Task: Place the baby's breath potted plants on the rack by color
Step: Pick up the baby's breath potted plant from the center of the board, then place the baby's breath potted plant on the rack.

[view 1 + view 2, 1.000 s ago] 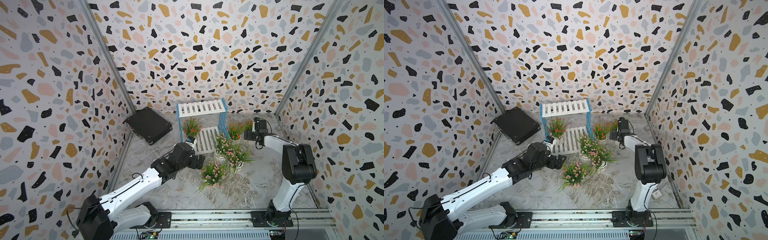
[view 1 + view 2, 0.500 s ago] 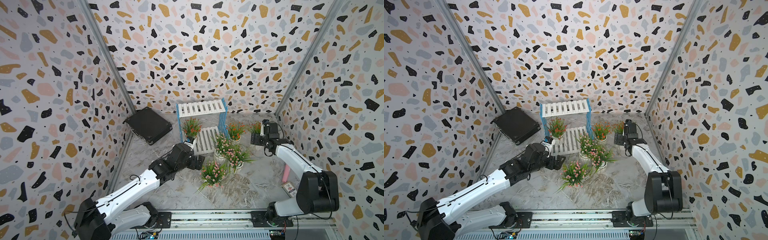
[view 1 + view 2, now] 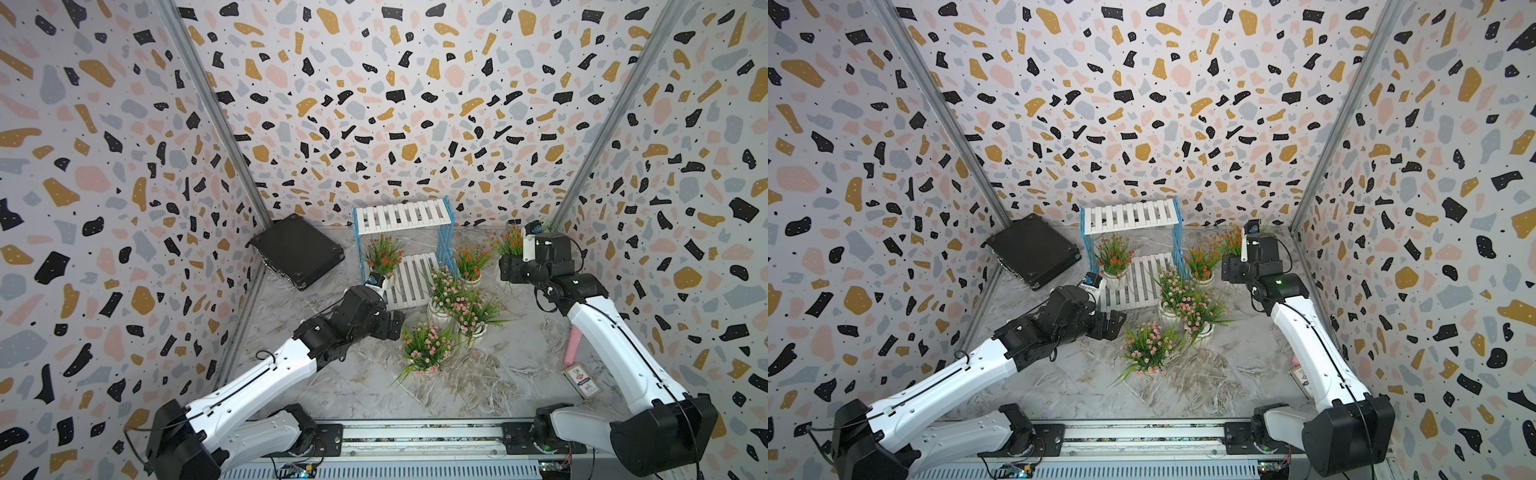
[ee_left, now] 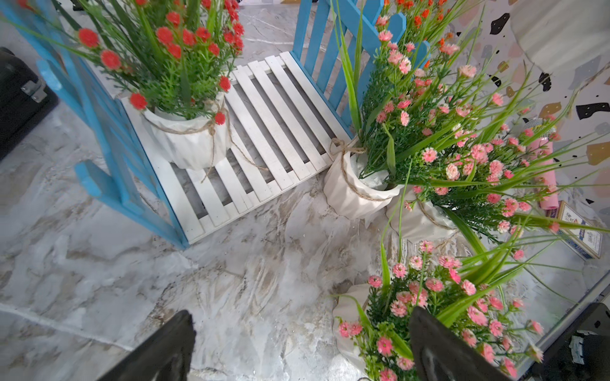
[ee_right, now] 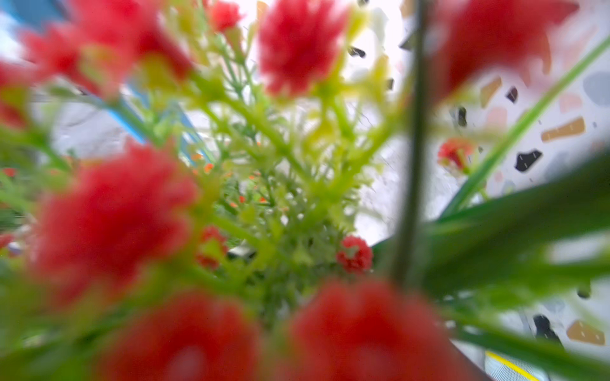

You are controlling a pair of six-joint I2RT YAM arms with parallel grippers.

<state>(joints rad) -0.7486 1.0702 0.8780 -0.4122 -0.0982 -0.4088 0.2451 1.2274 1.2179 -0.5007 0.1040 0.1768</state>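
Observation:
The rack (image 3: 403, 216) stands at the back, white slats between blue side frames. One orange-red potted plant (image 3: 384, 254) sits on its lower shelf (image 4: 264, 132). A second orange-red plant (image 3: 469, 262) stands on the floor right of the rack. The third (image 3: 508, 241) rises just above my right gripper (image 3: 509, 267), which is shut on its pot; blurred red flowers (image 5: 297, 43) fill the right wrist view and hide the jaws. Three pink plants (image 3: 444, 286) (image 3: 473, 311) (image 3: 424, 345) stand on the floor. My left gripper (image 4: 297, 346) is open and empty, raised beside the nearest pink plant (image 4: 412, 297).
A flat black case (image 3: 297, 251) lies left of the rack against the wall. A pink bottle (image 3: 575, 347) and a small card box (image 3: 582, 380) lie by the right wall. Patterned walls close in three sides; the arms' base rail (image 3: 415, 436) runs along the front.
The right arm's elbow has swung out to the right, and its gripper has shifted right and well up with the orange-red plant. The left arm has barely moved.

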